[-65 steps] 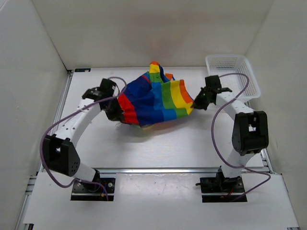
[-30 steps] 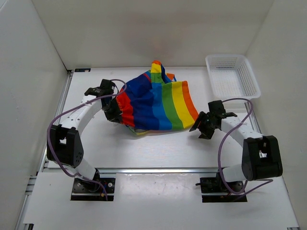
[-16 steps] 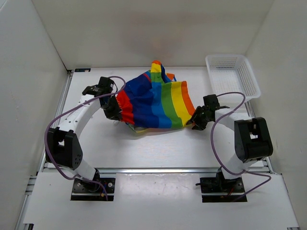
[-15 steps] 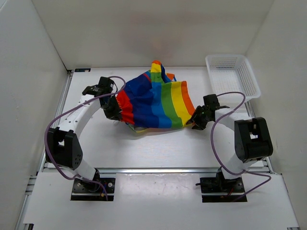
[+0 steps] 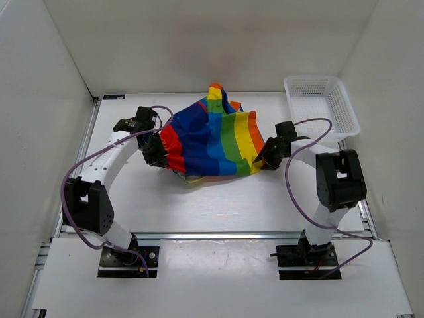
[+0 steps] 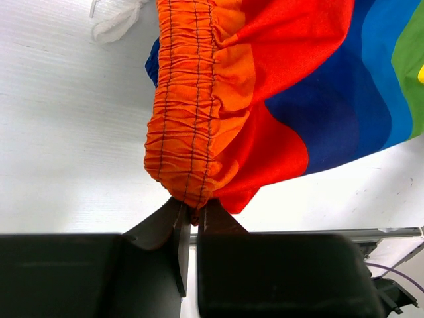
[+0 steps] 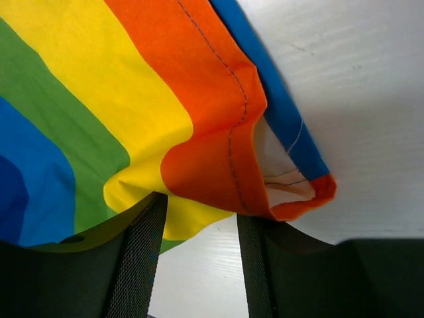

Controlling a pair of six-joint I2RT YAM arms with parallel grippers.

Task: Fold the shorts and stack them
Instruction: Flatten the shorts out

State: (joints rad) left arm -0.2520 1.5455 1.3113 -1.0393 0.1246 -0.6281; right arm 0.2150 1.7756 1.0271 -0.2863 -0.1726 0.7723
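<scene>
From where I stand, the job looks barely begun. The shorts lie in a rumpled spread in the middle of the table, rainbow stripes up, with one part bunched into a small peak at the far side. I see no clean fold anywhere, and nothing is stacked.

The left hand is pinched tight on the gathered orange waistband at the garment's left end, and the cloth hangs bunched from its fingertips. The right hand is at the opposite side, low over the near right corner. Its fingers stand well apart and the orange leg hem lies between them. It has nothing gripped; the cloth just rests in the gap.

My guess is that the arms are getting hold of two opposite edges so the shorts can be pulled flat or lifted over. Nearly everything is left to do: closing the right hand on the hem, smoothing the heap, making the folds, then setting the bundle down neatly. The white basket sits at the far right corner, apart from the shorts. I can't tell from here whether it plays any part.
</scene>
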